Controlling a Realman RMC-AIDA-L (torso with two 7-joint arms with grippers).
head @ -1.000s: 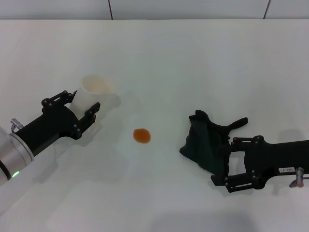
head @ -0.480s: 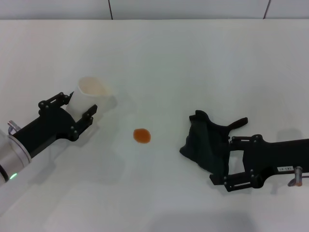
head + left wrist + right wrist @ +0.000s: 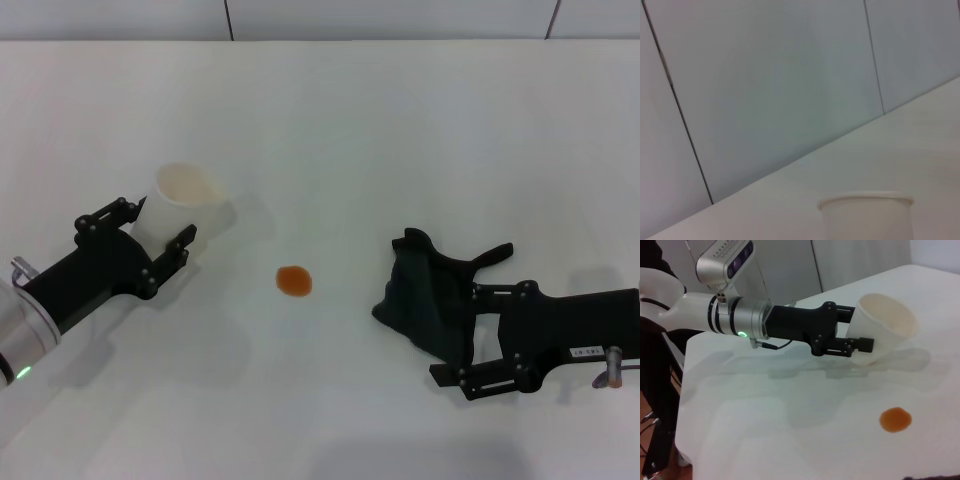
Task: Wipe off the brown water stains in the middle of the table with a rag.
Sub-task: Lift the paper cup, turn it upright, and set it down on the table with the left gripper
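Stain (image 3: 294, 281): small round orange-brown blot on the white table (image 3: 400, 130), near the middle, between my two grippers and touching neither.
Rag (image 3: 430, 298): dark crumpled cloth to the right of the stain, apart from it, with bare tabletop between the two.
Right gripper (image 3: 468, 332): low over the table on my right, its fingers spread wide around the rag's near edge, one finger above the cloth and one below it in the head view; whether the pads press the cloth I cannot tell.
Cup (image 3: 178, 205): white paper cup, tilted, brownish inside, well left of the stain.
Left gripper (image 3: 155, 227): on my left, fingers clenched on the cup's lower wall, lowering it onto the table.
Path: only bare table lies between rag and stain; the cup and my left arm sit off to the far side of the stain.
Wall (image 3: 765, 90): pale panels beyond the table's far edge.
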